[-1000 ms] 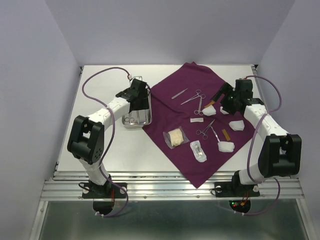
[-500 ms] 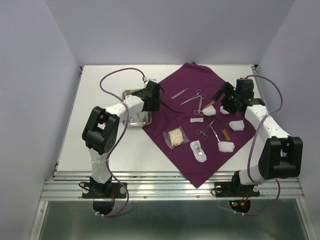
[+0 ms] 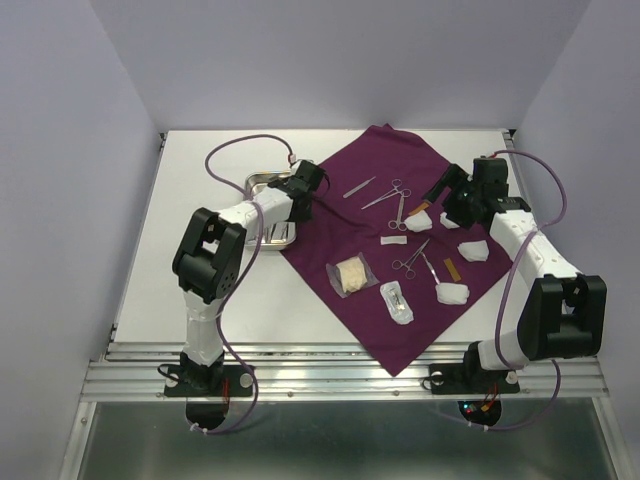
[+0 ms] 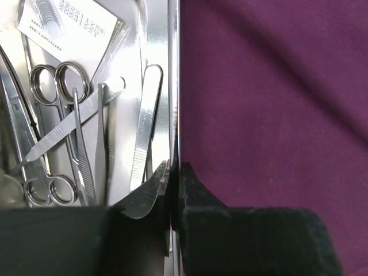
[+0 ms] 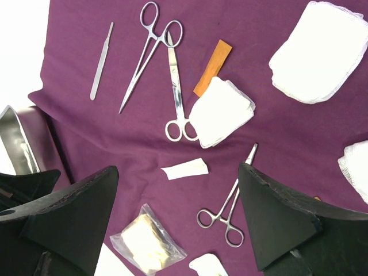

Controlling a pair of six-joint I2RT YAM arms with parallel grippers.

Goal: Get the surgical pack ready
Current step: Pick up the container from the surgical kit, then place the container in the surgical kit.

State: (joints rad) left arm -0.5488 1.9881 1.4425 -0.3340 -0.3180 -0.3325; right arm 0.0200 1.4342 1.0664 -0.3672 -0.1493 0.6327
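Evidently we clamped left fingers (image 4: 201, 198) on the steel tray (image 4: 171, 86) rim, meaning to move it; right fingers (image 5: 282, 213) hung open.

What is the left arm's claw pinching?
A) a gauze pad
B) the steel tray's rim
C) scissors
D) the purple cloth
B: in the left wrist view the left gripper is closed on the rim of the steel tray, one finger on each side.
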